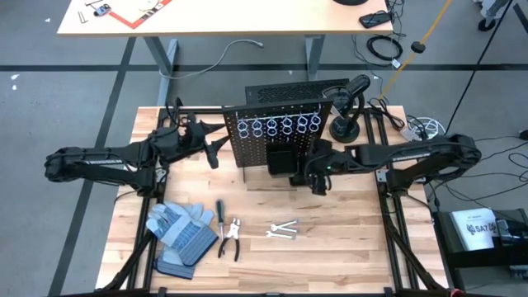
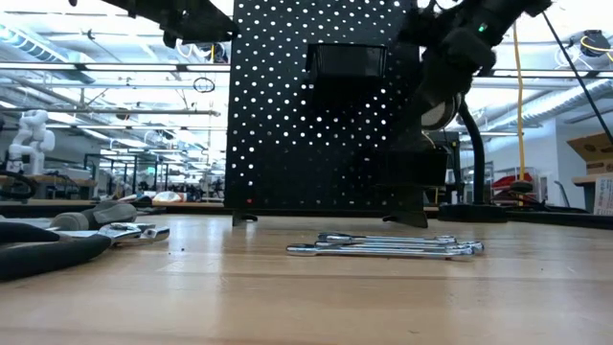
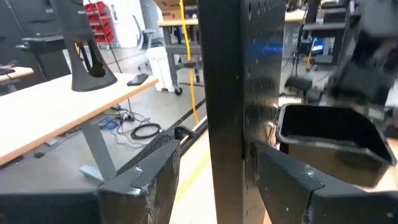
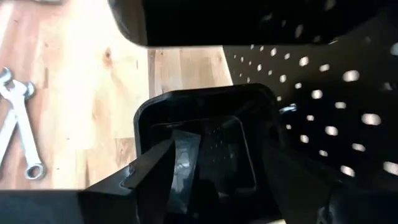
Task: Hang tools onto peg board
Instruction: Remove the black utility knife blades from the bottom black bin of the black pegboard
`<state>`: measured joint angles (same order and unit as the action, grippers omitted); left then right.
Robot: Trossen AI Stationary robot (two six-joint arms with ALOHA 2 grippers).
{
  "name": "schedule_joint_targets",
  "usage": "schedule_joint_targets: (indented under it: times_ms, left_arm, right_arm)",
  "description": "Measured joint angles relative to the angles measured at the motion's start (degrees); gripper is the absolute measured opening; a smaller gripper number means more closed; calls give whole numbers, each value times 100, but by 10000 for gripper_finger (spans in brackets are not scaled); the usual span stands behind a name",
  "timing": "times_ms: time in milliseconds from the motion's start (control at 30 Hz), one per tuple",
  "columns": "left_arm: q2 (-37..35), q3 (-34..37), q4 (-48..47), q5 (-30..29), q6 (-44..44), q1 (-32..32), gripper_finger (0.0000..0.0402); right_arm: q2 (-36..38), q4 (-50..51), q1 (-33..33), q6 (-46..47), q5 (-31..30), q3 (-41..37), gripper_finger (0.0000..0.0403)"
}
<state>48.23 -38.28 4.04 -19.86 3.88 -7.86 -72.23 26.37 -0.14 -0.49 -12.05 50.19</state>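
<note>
Table [image 1: 346, 247]: three wrenches [image 1: 283, 231], one pliers [image 1: 230, 239], one screwdriver [image 1: 220, 211].

The peg board [image 1: 264, 136] stands upright at the far middle of my table, black and perforated, with a row of silver rings [image 1: 279, 125] and a black bin [image 1: 280, 159] on its near face. Near of it lie crossed silver wrenches [image 1: 283, 230], dark-handled pliers [image 1: 231, 239] and a thin screwdriver [image 1: 220, 209], all flat.
</note>
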Motion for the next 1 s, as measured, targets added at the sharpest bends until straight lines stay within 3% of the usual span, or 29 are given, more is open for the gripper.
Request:
schedule_joint_targets:
  times_ms: [367, 533, 733, 1000]
  left_arm:
    - [-659, 0, -666, 60, -27, 168, 206]
    - [-518, 19, -782, 337, -2, 199, 206]
    - [-86, 162, -732, 356, -7, 213, 206]
    - [408, 164, 346, 744, 407, 583, 206]
  right_arm:
    - [1210, 1548, 138, 429, 1, 7, 217]
    - [1156, 1970, 138, 799, -445, 7, 151]
    - [713, 1722, 46, 586, -1193, 7, 15]
    - [166, 1584, -291, 1067, -1881, 7, 2]
